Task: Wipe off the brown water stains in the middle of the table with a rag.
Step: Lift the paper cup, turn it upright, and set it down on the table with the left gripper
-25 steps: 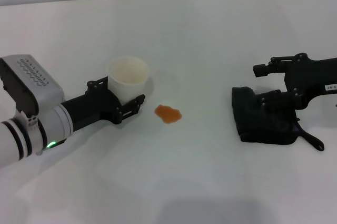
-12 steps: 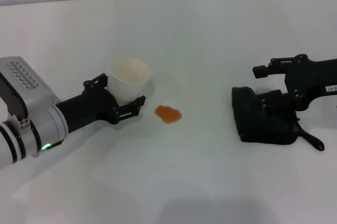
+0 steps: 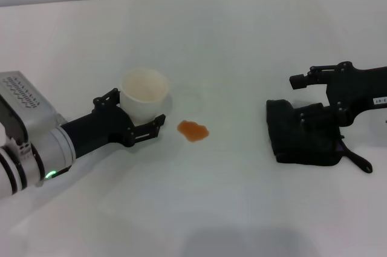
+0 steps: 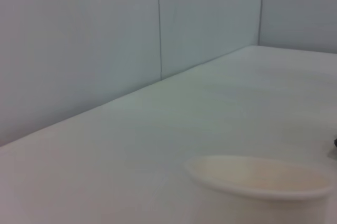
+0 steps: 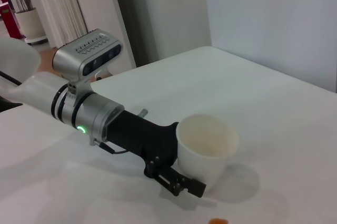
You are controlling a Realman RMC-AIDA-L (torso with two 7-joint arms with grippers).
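Open around white cup [image 3: 145, 92] — left gripper [image 3: 134, 123], right gripper [image 3: 314, 97] over rag [image 3: 302, 133], label unreadable

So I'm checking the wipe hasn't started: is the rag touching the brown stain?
Apart. The head view shows bare table between the rag and the brown stain.

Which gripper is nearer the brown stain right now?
Left. The left gripper, open around the white cup, sits just beside the brown water stains. The right gripper is far across the table, at the rag.
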